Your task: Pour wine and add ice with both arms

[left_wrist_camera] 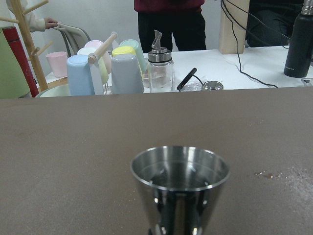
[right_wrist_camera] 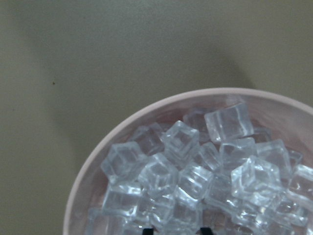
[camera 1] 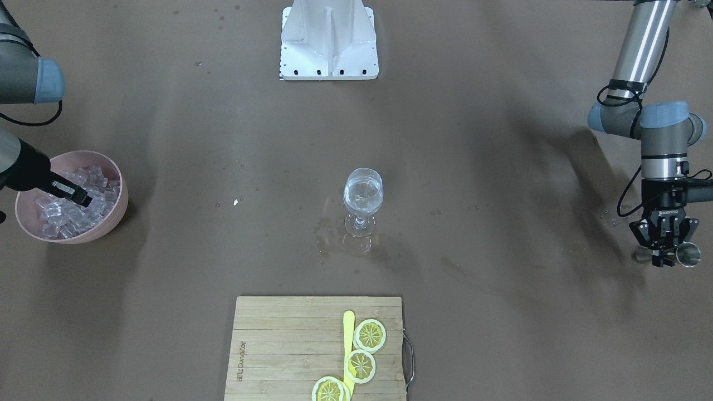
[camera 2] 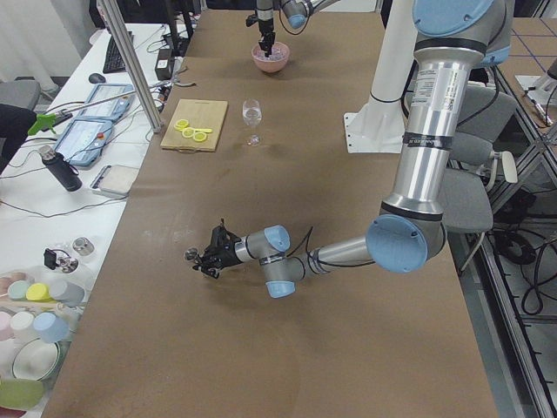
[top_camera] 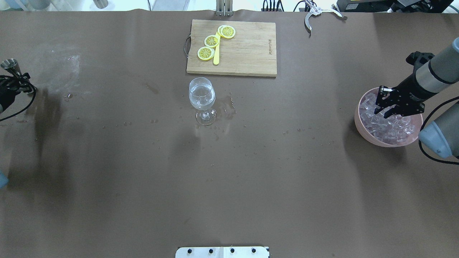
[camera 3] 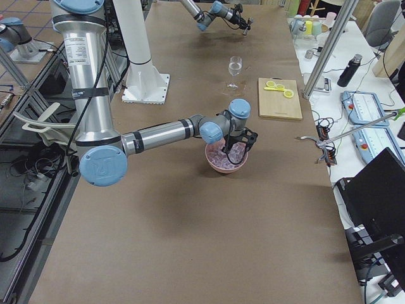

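A stemmed wine glass stands mid-table with clear wine in its bowl. The ice is heaped in a pink bowl. My right gripper is just above the cubes, open; its two fingertips stand apart at the bottom edge of the right wrist view. Far off at the table's other end, my left gripper is shut on the waist of a steel jigger, whose mouth faces up in the left wrist view.
A wooden cutting board with lemon slices and a yellow knife lies beyond the glass. Wet patches surround the glass's foot. Metal tongs lie at the far edge. The white base block is on the robot's side.
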